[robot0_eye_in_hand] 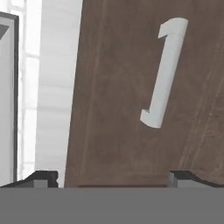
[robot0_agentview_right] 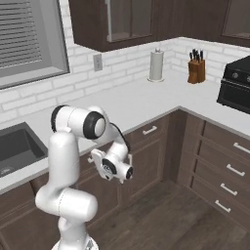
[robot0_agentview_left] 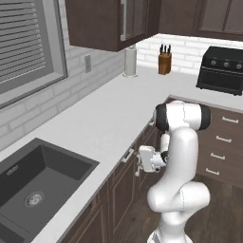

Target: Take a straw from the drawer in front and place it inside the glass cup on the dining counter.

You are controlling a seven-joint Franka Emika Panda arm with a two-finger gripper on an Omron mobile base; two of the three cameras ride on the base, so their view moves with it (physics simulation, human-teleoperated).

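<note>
Currently in the approach-to-open step: gripper (robot0_eye_in_hand: 111,177), jaws spread wide & empty, faces the shut drawer (robot0_eye_in_hand: 131,144) w/ its silver handle (robot0_eye_in_hand: 162,74) just ahead, untouched. Next move likely needs the fingers centred astride the bar, closed, then pulled outward.

White brick wall (robot0_agentview_left: 102,71), dark cabinets (robot0_agentview_left: 107,21)

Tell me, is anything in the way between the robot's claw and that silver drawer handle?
No. In the hand view the open gripper faces the drawer front, and only bare brown wood lies between its fingertips and the handle.
</note>
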